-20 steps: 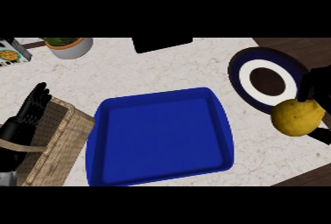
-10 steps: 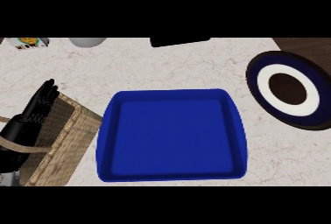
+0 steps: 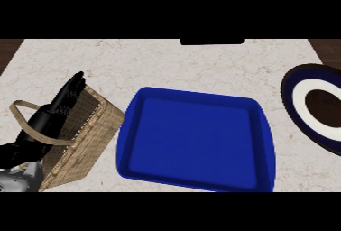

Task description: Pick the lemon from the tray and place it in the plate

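You cannot see the lemon in this view, and the right hand does not show either, so you cannot tell from here where the fruit is or whether it is held. The blue tray at the centre has nothing in it. The plate, dark-rimmed with a white ring and a brown centre, lies at 3 o'clock and is cut by the view's edge. Only the left hand shows, at 9 o'clock over the wicker basket, its fingers straight and together, holding nothing; it is resting. As a judgement, a lemon is light, rather stiff and rounded, with a waxy skin that may slip and roll, so you should take it around its widest middle with fingers and thumb on opposite sides. A strip of bare marble counter between tray and plate gives open room, but mind the tray's raised rim and the plate's near edge when you cross.
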Robot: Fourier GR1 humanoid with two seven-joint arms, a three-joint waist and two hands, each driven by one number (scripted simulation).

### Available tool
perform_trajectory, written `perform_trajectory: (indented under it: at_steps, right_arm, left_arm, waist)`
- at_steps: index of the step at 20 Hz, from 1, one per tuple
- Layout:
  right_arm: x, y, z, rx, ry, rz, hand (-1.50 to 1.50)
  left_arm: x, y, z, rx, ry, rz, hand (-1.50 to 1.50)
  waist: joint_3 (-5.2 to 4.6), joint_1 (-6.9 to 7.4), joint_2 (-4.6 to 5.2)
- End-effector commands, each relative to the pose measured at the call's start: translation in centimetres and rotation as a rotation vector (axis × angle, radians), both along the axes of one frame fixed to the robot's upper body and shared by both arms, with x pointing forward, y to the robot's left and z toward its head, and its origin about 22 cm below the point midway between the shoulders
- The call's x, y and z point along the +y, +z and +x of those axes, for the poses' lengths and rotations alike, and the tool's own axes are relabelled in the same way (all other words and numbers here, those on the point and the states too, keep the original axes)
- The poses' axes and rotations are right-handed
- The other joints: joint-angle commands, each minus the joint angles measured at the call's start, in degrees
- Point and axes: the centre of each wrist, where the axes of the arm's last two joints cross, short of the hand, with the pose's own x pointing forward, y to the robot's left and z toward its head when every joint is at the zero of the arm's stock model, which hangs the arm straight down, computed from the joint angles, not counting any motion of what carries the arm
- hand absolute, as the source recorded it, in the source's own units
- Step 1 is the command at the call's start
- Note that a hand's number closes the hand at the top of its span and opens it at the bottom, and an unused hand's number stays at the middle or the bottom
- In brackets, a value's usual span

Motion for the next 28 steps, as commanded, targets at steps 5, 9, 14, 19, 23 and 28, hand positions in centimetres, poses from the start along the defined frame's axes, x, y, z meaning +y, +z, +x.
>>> perform_trajectory:
  at_steps: [5,9,14,19,23,28]
  right_arm:
    - [1.2,-4.1,6.2,-0.024,-0.032,0.025,1.50]
    - [-1.9,-5.6,5.9,-0.004,-0.066,-0.083,1.50]
    - [-0.2,-8.3,9.5,0.242,-0.137,-0.089,1.50]
    - [0.2,-12.4,10.7,0.274,-0.105,-0.070,-1.50]
    - [1.0,-11.0,13.5,0.201,-0.047,0.019,-1.50]
    - [-1.6,-10.9,11.5,0.105,0.015,0.165,-1.50]
  left_arm:
    - [-1.5,-0.9,0.7,0.005,-0.050,-0.003,0.00]
    - [-2.3,0.9,-0.3,-0.003,-0.041,-0.008,0.00]
    - [-3.8,-0.1,1.8,-0.004,-0.075,-0.005,0.00]
    - [-2.1,2.0,1.8,0.000,-0.049,-0.005,0.00]
    - [-1.3,0.3,1.0,0.006,-0.054,-0.001,0.00]
    - [-2.2,0.4,1.3,-0.007,-0.058,-0.011,0.00]
  waist:
    - [-0.05,2.45,0.33]
    - [0.00,2.58,0.26]
    - [0.05,3.83,0.92]
    - [0.07,3.08,0.54]
    - [0.02,2.88,0.41]
    - [0.15,3.17,0.60]
